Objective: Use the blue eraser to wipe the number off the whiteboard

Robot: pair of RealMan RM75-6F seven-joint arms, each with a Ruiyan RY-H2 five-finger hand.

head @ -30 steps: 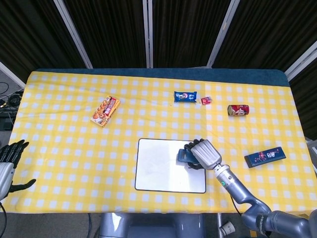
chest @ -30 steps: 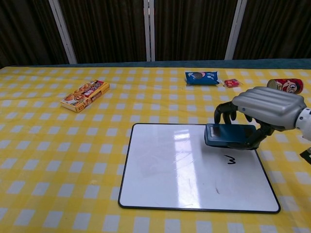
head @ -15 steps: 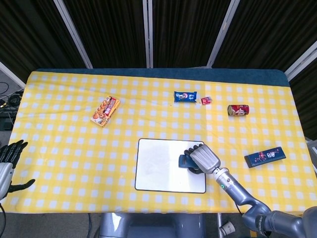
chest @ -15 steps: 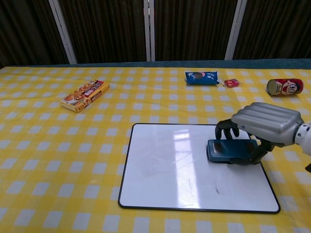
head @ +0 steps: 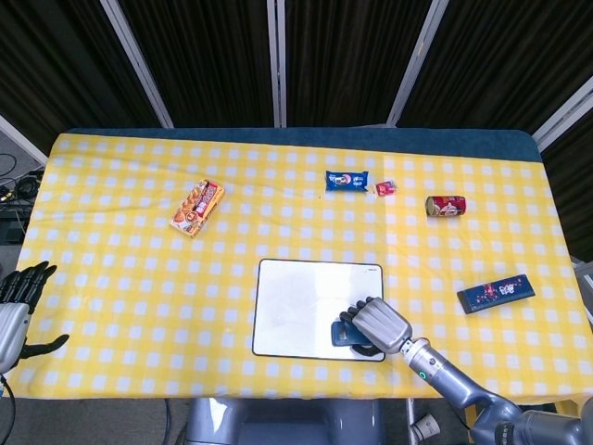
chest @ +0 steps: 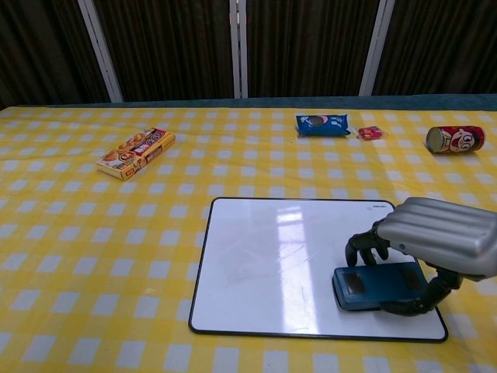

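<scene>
The whiteboard (chest: 272,264) (head: 296,301) lies flat on the yellow checked table, near its front edge. My right hand (chest: 435,241) (head: 375,322) grips the blue eraser (chest: 373,286) (head: 346,334) and presses it on the board's near right corner. No number shows on the board's open surface; faint smudges remain near its middle. The area under the eraser and hand is hidden. My left hand (head: 17,306) hangs off the table's left edge with fingers spread, holding nothing.
A snack box (head: 197,208) lies at the left. A blue cookie packet (head: 346,181), a small red packet (head: 385,188) and a red can (head: 445,206) on its side lie at the back. A dark blue bar (head: 496,293) lies right of the board.
My right hand dragged the eraser down the board's right side toward the near edge. The number seen a second ago is gone. The left hand stayed put.
</scene>
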